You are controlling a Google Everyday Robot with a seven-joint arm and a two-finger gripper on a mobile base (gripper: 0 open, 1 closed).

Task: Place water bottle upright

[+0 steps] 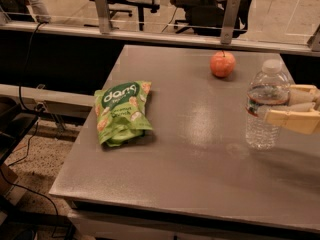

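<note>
Entry, single camera view. You have the table (200,184) filling most of the frame, a grey-brown top seen from its near edge.

Water bottle (265,96): it is held upright at the right of the frame, base down just above the table, white cap on top. The narrow label band sits just below the shoulder. The body is clear and ribbed.

Gripper (277,104): it comes in from the right edge of the frame at the height of the bottle's middle. You will see the near finger (292,121) lying across the front of the bottle just under the label, and the far finger (302,90) running behind it. The jaws are closed around the bottle, one on each side, so note the gripper as holding it.

Other items on the top:
- Apple (222,64), red-orange, in the upper middle of the frame near the far edge of the table, up and left of the bottle and apart from it.
- Green snack bag (121,111), lying flat at the left of the table, well apart from the bottle.

Background: a low rail with metal posts (230,13) runs along the far edge, with office chairs (210,6) behind it at the top of the frame.
</note>
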